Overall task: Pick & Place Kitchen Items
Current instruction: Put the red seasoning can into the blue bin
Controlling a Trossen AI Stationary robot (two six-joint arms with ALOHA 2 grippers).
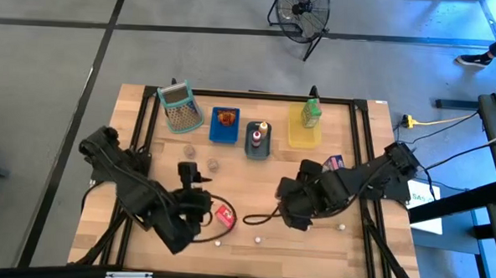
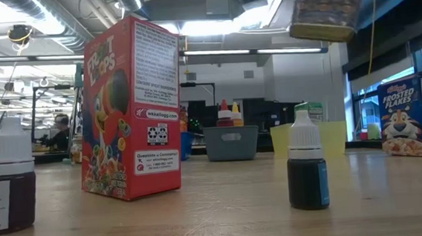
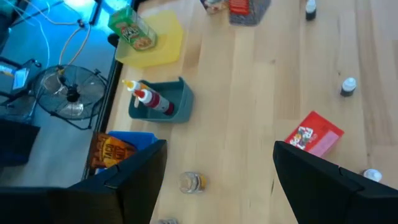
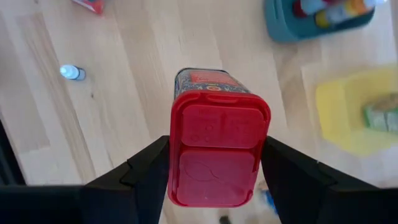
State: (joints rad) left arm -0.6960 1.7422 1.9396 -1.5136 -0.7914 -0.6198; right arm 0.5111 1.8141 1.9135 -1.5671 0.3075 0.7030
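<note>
Red-lidded patterned tin [image 2: 327, 6] cut off by low view's top edge; holding gripper out of frame there.

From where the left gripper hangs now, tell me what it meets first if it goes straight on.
Probably bare table. The left gripper is open and empty; the small jar sits just inside one finger's edge and the red carton lies off the other side. Depth is uncertain.

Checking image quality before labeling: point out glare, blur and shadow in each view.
High view: blue cast at right, even light on the table. Low view: bright ceiling lights; red cereal box sharp, room behind soft. Left wrist view: blue glare by the fan. Right wrist view: red-lidded tin close in the jaws, yellow tray blurred.
</note>
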